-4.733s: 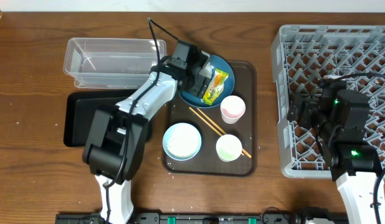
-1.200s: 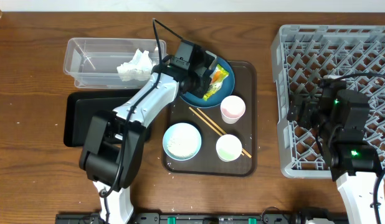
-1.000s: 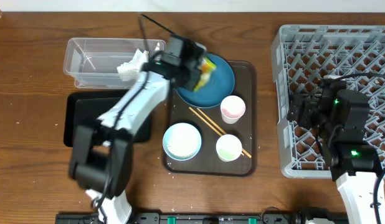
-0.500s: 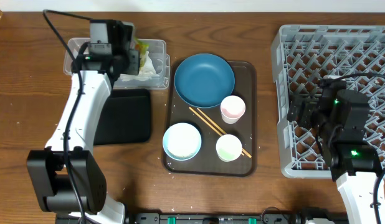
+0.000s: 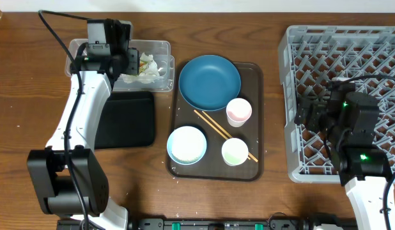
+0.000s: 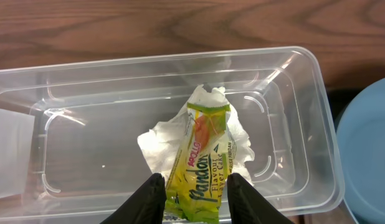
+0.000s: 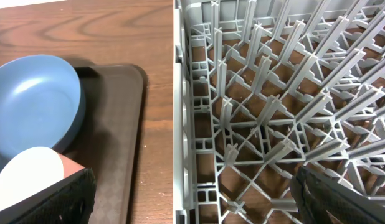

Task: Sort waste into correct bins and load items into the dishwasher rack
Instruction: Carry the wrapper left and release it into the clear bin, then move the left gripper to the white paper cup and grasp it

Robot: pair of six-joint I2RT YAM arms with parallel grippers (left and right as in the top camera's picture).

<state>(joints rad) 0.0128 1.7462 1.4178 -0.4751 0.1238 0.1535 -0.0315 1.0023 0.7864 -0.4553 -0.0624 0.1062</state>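
Step in hand: waste sorting, the drop of the snack wrapper into the clear tub.

Left tool point(image 6: 197, 182): it hangs over the clear tub point(image 6: 99, 143), which sits at 10 o'clock on the tabletop point(image 5: 31, 160). Its fingers are spread part-way, one on each side of the near end of the snack wrapper point(image 6: 204, 158). The wrapper lies flat and uncrushed on the crumpled tissue point(image 6: 239, 146) on the tub floor, so I judge it released rather than pinched.

Right tool point(image 7: 195, 196): spread wide and empty, over the 9 o'clock edge of the dishwasher rack point(image 5: 351, 45), which stands at 3 o'clock on the tabletop.

Remaining items: the black tray point(image 5: 130, 118) lies just at 6 o'clock of the tub, with nothing visible in it. On the brown serving tray point(image 5: 252, 73) at centre:
- the blue plate point(image 5: 209, 82) at 11 o'clock
- the white bowl point(image 5: 186, 144) at 7 o'clock
- the pinkish cup point(image 5: 239, 112) and the greenish cup point(image 5: 235, 152) on the 3 o'clock side
- the chopsticks point(image 5: 213, 125) lying diagonally between them

I can tell from above that there is rice in the bowl. No item is in the rack yet.

Next move, in my judgement: I lift my left tool straight up, clear of the tub wall, without dragging the wrapper out. I then swing towards 4 o'clock to the serving tray. The bowl's contents must be tipped into a bin before loading starts.
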